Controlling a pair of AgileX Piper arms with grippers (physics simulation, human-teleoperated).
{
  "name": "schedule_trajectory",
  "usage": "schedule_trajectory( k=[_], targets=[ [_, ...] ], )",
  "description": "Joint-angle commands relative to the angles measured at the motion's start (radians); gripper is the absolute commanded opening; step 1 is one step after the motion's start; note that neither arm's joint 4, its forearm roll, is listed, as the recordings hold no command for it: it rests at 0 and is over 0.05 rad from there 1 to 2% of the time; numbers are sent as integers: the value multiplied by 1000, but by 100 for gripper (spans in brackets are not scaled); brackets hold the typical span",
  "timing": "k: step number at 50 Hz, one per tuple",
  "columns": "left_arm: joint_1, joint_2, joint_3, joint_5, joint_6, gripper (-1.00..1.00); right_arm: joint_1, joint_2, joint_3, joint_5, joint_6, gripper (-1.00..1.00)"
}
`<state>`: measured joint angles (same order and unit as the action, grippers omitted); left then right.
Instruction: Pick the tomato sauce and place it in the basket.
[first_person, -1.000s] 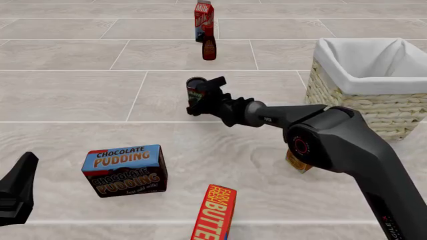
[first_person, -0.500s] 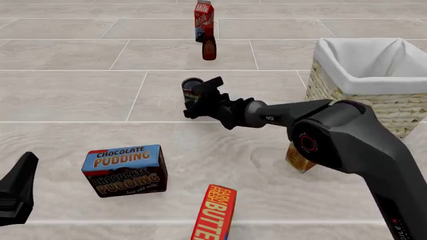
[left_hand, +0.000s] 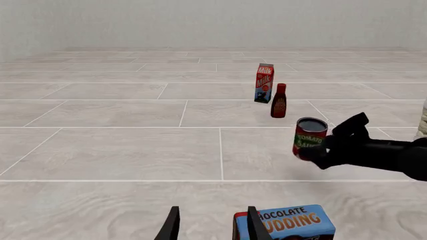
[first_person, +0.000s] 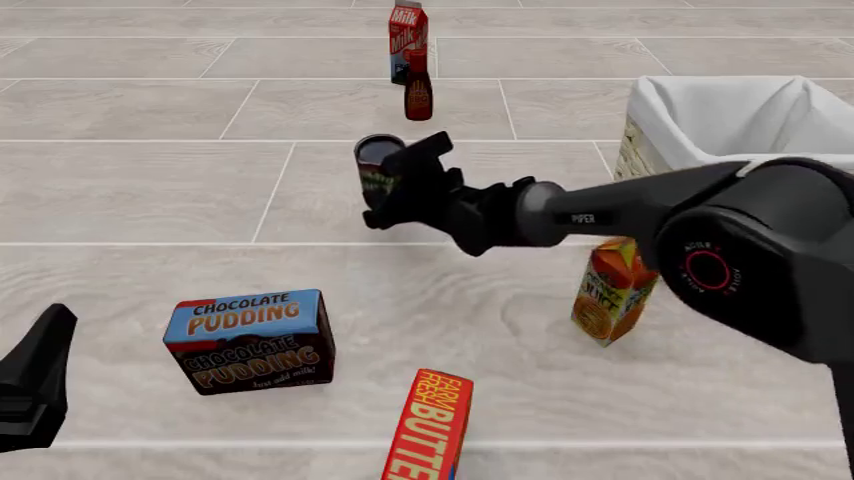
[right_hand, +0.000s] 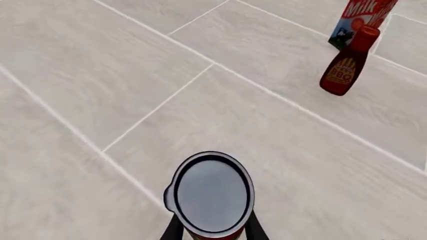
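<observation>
Standing upright: tomato sauce (first_person: 378, 168), top up.

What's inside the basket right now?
The basket shows only white cloth lining at its far side. The right arm covers its near part and the floor of it is out of sight, so its contents can't be confirmed. The tomato sauce is outside, in the right gripper.

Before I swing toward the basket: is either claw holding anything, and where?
The right claw grips the tomato sauce can by its sides. The left claw holds nothing.
</observation>
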<state>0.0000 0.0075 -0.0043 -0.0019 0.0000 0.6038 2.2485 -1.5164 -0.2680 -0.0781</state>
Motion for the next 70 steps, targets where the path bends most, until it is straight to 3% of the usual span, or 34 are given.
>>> schedule_trajectory(
  k=[1, 25, 59, 70],
  targets=[
    [0, 0, 0, 0, 0, 100, 13, -130, 118, -23, -1, -100],
    [0, 0, 0, 0, 0, 100, 24, -370, 231, 27, -5, -100],
    [0, 0, 0, 0, 0, 100, -30, -579, 204, 196, -23, -100],
    [0, 0, 0, 0, 0, 100, -92, -647, 184, 259, -38, -100]
  ],
)
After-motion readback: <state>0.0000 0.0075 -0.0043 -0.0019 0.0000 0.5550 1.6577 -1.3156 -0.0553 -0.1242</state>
